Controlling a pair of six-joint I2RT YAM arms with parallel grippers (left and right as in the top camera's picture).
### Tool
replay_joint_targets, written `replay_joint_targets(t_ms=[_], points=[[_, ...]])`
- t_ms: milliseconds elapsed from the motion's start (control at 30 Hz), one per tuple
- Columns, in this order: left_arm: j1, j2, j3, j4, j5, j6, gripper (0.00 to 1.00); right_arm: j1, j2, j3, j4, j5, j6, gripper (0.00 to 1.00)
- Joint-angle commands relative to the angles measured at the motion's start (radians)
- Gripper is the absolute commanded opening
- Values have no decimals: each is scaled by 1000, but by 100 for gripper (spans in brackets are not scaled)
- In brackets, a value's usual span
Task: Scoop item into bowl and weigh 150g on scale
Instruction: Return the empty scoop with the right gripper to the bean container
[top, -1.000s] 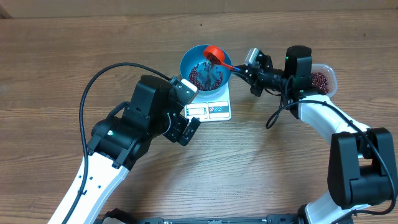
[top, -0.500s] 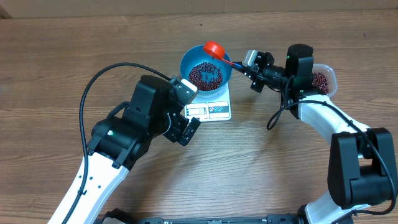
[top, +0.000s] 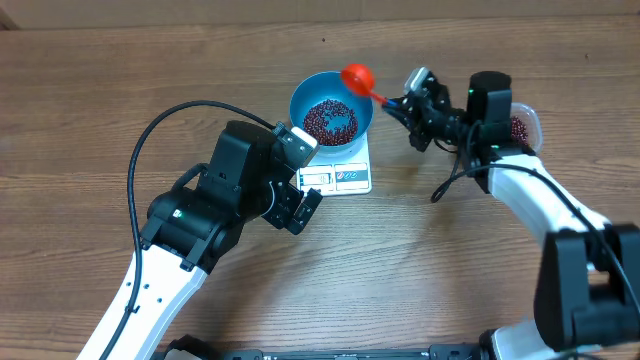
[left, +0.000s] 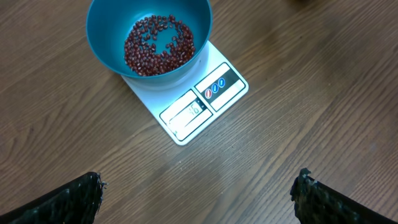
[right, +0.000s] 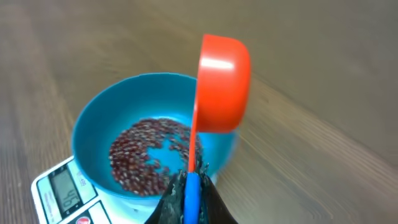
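The blue bowl (top: 300, 100) stands on the white scale (top: 335, 177) and holds a layer of dark red beans (top: 330, 120). My right gripper (top: 405, 105) is shut on the blue handle of a red scoop (top: 357, 75), which hangs just past the bowl's far right rim. In the right wrist view the scoop (right: 222, 84) shows its rounded back above the bowl (right: 93, 130); its inside is hidden. My left gripper (left: 199, 186) is open over bare table, just in front of the scale (left: 205, 102), with nothing between its fingers.
A clear plastic tub (top: 535, 125) with more beans sits at the right, mostly hidden behind my right arm. My left arm and its black cable fill the table's left front. The scale's display (left: 189, 112) faces the left gripper.
The scoop has lifted out of the bowl and moved back and right, past the rim. The right arm has drawn back to the right with it. The left arm has not moved.
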Motion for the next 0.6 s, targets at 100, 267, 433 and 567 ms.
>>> replay_joint_targets(t_ms=[100,267,433,567], points=[[3,0,-1,0,0,19,100,-69,-217,15,-175,302,192,4],[3,0,-1,0,0,19,99,-143,-340,15,-341,401,212,4],[3,0,-1,0,0,19,100,-209,-371,15,-489,488,212,4],[3,0,-1,0,0,19,99,-245,-365,15,-578,504,212,4]])
